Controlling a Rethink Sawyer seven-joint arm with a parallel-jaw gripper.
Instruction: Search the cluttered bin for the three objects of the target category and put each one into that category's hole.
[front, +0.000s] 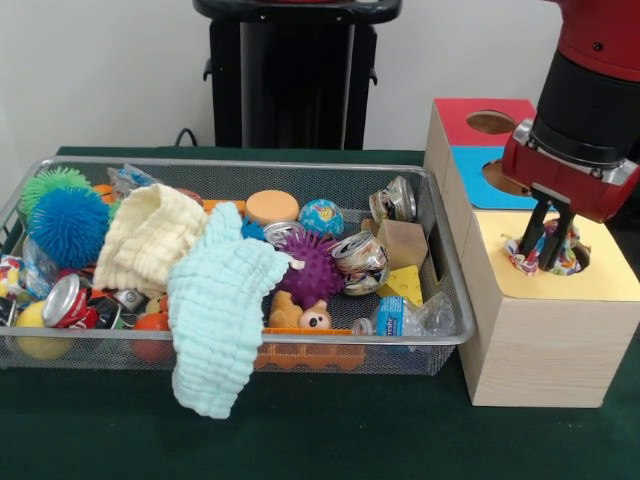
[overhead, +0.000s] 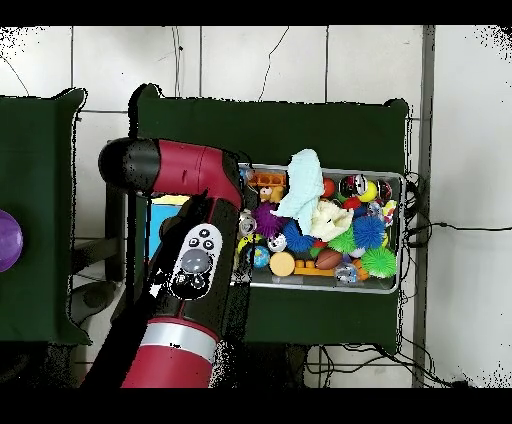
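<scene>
The gripper (front: 548, 245) pinches a crumpled colourful wrapper (front: 545, 252) directly above the yellow panel's hole (front: 578, 256), just beneath it

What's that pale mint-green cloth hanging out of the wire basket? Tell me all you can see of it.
The mint-green cloth looks like soft, crinkled fabric, bunched and unfolded. It drapes over the front rim of the wire basket, its lower end hanging down outside. Its upper part lies on the toys, against a cream cloth and beside a purple spiky ball.
</scene>
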